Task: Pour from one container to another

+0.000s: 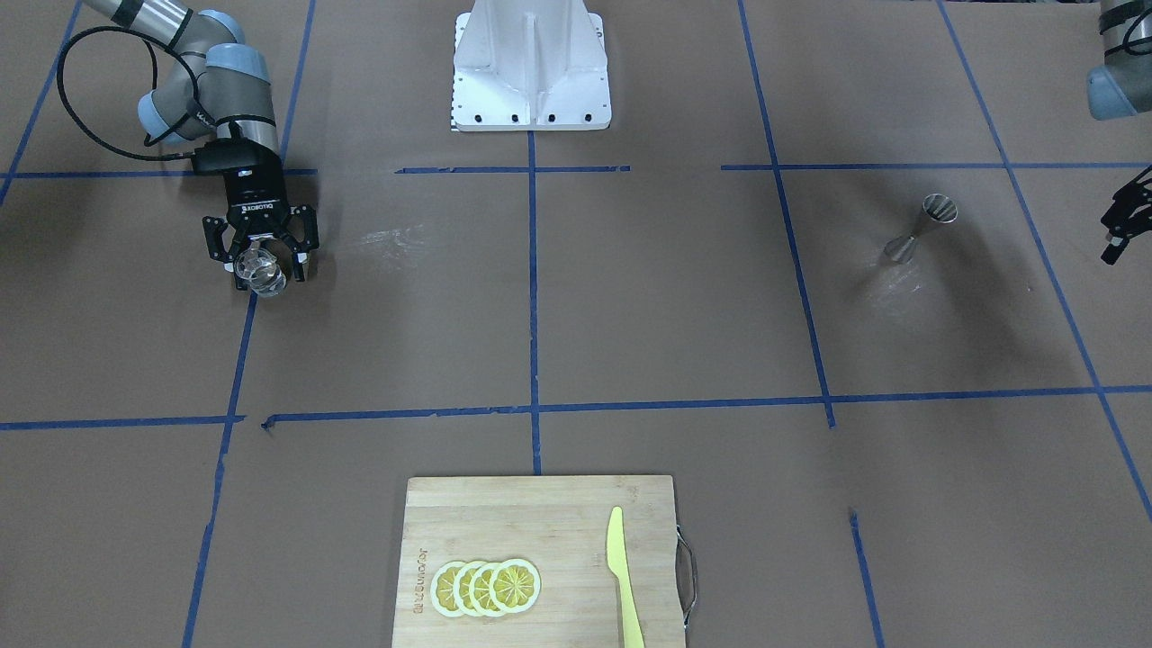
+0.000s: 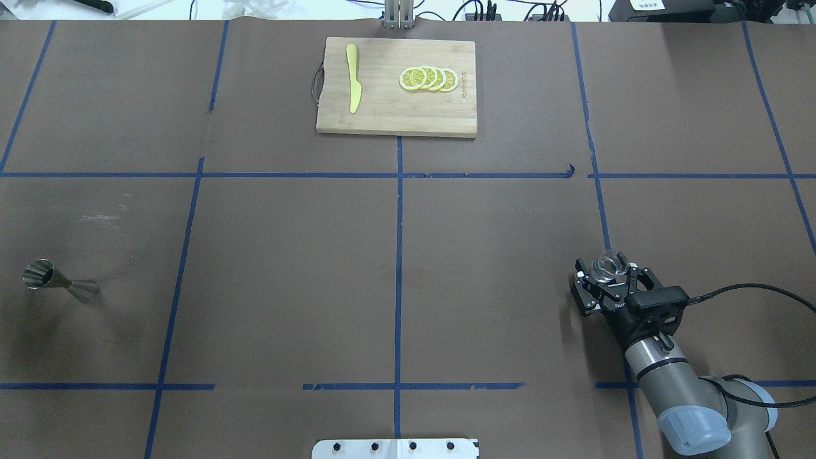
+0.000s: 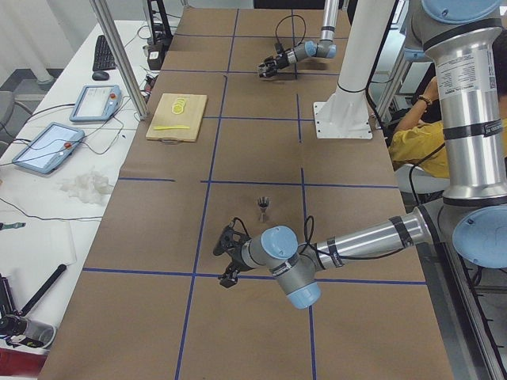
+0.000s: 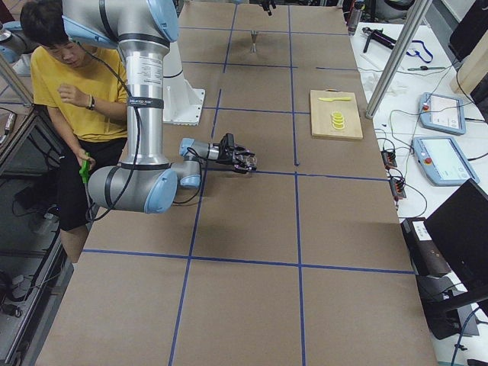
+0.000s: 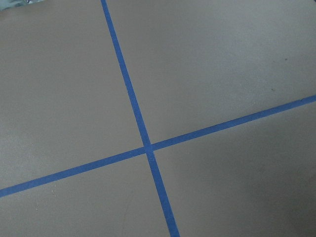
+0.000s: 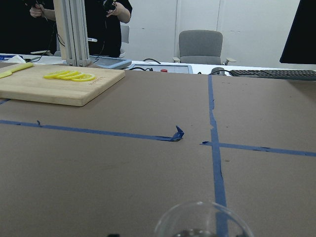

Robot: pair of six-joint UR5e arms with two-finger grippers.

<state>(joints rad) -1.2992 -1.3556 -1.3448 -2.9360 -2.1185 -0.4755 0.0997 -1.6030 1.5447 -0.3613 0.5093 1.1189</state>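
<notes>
Currently the glass is sitting between the fingers of the right gripper, which are opening around it, letting it go. Its rim is showing at the bottom of the right wrist view. It is resting on the table; whether it is holding anything cannot be told.

The jigger is standing upright, long axis vertical and mouth up. It is lying well apart from that gripper, straight across toward the robot's left.

The left gripper is hovering much nearer the jigger, just beside it. Its fingers are standing wide open.

By my judgement, the coming move is calling for backing the gripper away from the glass.
</notes>
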